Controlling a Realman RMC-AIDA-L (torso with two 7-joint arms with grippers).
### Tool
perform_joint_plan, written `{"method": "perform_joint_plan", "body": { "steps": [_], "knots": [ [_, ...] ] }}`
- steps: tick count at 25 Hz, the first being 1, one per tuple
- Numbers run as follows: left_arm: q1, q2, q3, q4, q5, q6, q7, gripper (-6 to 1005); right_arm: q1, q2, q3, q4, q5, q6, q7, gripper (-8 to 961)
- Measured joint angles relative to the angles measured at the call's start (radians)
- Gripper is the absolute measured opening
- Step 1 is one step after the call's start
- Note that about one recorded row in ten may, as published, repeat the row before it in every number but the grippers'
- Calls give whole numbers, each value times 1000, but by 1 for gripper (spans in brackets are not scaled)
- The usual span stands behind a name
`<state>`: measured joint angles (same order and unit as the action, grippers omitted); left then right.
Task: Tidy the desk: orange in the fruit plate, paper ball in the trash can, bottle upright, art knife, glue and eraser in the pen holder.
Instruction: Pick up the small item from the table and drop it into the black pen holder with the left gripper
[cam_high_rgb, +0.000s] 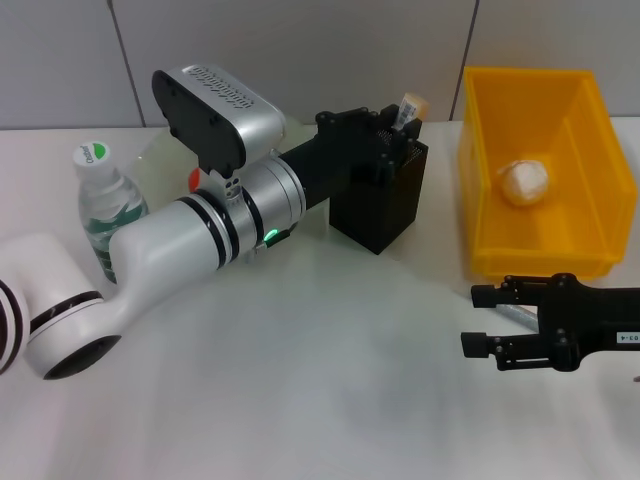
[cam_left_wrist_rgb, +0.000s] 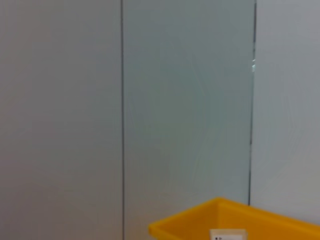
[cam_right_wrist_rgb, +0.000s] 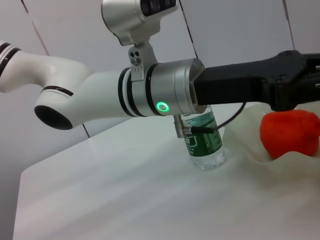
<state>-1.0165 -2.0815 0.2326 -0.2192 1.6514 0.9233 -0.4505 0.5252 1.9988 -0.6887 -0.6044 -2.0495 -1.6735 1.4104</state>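
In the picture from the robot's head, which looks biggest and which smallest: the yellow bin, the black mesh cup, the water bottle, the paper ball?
Largest to smallest in the head view:
1. trash can
2. pen holder, partly hidden by the left arm
3. bottle, also partly hidden, so its rank against the holder is unsure
4. paper ball

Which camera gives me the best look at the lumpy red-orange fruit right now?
The right wrist view: the lumpy red-orange fruit shows almost whole in the pale scalloped glass dish, only its top behind the left arm. The head view shows just a red sliver beside that arm. The left wrist view shows none of it.
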Motion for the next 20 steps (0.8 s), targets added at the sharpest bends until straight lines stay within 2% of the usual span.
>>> {"method": "perform_joint_plan", "body": {
  "steps": [1,5,7,20],
  "knots": [
    [1,0,-34,-2,22,-16,11,267,0,0,0,0,0,0,0,783],
    [3,0,-59,-7,33,-21,24,267,0,0,0,0,0,0,0,783],
    [6,0,-103,-14,46,-43,52,268,1,0,0,0,0,0,1,783],
    [7,0,-132,-16,54,-68,57,267,2,0,0,0,0,5,1,783]
  ]
}}
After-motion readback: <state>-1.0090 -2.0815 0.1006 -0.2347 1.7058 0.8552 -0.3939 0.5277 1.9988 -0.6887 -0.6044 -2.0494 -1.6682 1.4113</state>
